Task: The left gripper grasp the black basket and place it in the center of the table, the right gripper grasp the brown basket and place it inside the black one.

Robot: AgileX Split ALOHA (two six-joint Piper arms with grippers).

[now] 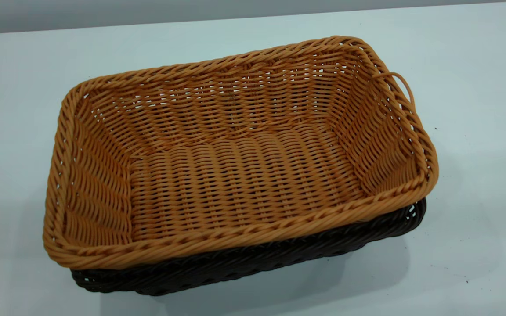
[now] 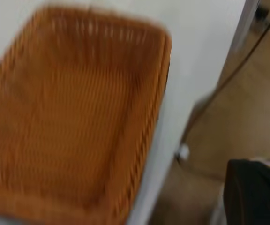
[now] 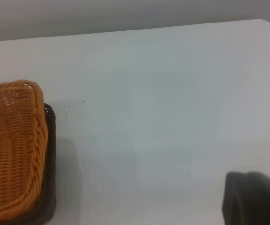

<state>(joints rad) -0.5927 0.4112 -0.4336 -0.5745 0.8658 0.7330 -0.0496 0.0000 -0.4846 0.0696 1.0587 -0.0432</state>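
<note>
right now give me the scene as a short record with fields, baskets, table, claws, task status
brown basket: nested inside the black one, upright, empty, a loose strand looping off its rim
black basket: on the table, only its rim and lower side showing under the brown one
table: white, small dark specks
left claw: partly in view, away from the baskets
right claw: partly in view, away from the baskets
task status: both baskets stacked, nothing holding them

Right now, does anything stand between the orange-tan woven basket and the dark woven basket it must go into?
Nothing visible does. The orange-tan wicker basket already sits nested inside the dark brown-black wicker basket on the white table; neither gripper shows clearly.
</note>
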